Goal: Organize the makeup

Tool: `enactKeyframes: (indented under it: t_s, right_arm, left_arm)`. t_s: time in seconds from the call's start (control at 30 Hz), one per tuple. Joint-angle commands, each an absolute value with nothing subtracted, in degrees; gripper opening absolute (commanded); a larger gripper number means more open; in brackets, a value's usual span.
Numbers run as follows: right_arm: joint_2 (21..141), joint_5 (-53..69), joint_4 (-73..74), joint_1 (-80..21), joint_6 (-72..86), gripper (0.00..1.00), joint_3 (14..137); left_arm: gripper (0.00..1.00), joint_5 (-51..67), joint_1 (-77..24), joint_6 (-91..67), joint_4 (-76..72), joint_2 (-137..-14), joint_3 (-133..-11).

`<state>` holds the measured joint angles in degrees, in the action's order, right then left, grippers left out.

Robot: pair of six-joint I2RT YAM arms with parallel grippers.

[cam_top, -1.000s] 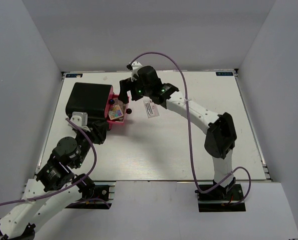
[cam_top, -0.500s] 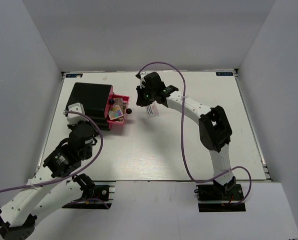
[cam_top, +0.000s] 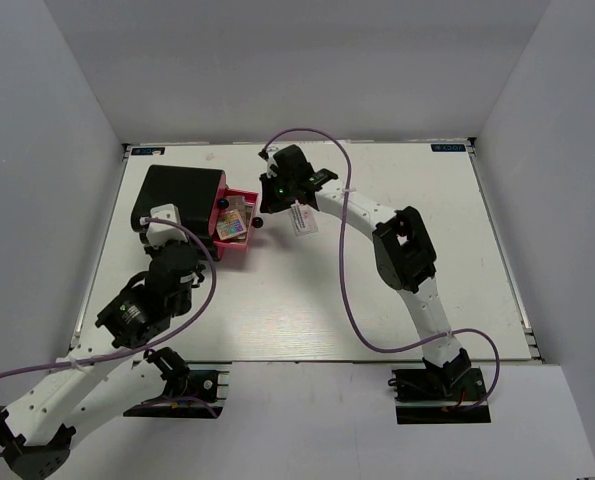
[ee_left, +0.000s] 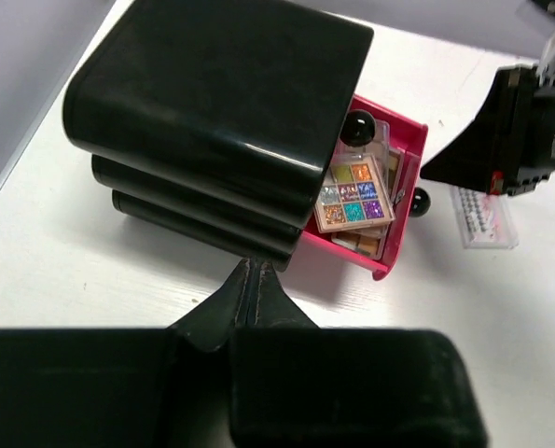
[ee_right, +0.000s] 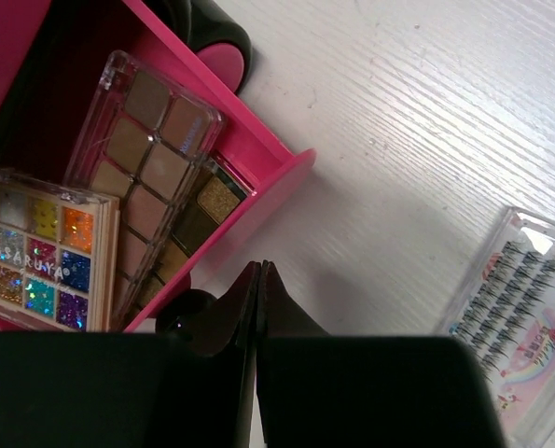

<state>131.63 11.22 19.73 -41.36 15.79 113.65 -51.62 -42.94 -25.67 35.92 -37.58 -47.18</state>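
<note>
The case [ee_left: 212,103] fills the upper left of the left wrist view. It is glossy black plastic with rounded corners and stacked tiers. A hot-pink drawer [ee_left: 403,201] with thin, smooth walls stands pulled out of its right side. A round black knob [ee_left: 420,202] sits at the drawer's outer edge.

The square palette [ee_right: 48,252] lies on top inside the drawer. It is a clear-lidded block of nine glittery pans in blue, orange, yellow, red and purple. Beneath and beside it is a long palette [ee_right: 151,159], a clear rectangular box with two rows of matte beige and brown squares. A second long palette [ee_right: 198,219] shows under that one, with darker, shimmery gold pans.

The flat packet [ee_right: 529,327] lies outside the drawer, at the lower right of the right wrist view. It is a clear plastic tray with rows of fine black lashes on a white-and-pink card. It rests on the white table [ee_right: 380,121], whose surface shows a fine wood-grain ridge.

The left gripper [ee_left: 249,280] has its matte black fingers pressed together on nothing, just below the case. The right gripper [ee_right: 258,280] is likewise closed and empty, between the drawer's corner and the packet.
</note>
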Motion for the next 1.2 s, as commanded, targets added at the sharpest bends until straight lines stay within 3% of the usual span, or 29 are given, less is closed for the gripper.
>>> enactKeyframes:
  t_s: [0.0, 0.67, 1.17]
  right_arm:
    - [132.6, 15.1, 16.8, -41.3, 16.2, 0.0, 116.8]
    - [139.5, 28.5, 10.4, -41.6, 19.9, 0.0, 125.6]
    - [142.7, 36.2, 3.0, -42.2, 23.2, 0.0, 127.3]
  left_arm:
    - [0.08, -49.9, -42.9, -23.6, 33.8, -37.8, -46.4]
    - [0.19, -47.8, -42.9, -23.3, 32.3, -33.6, -44.2]
    - [0.2, -47.2, -42.9, -23.0, 31.8, -33.0, -43.8]
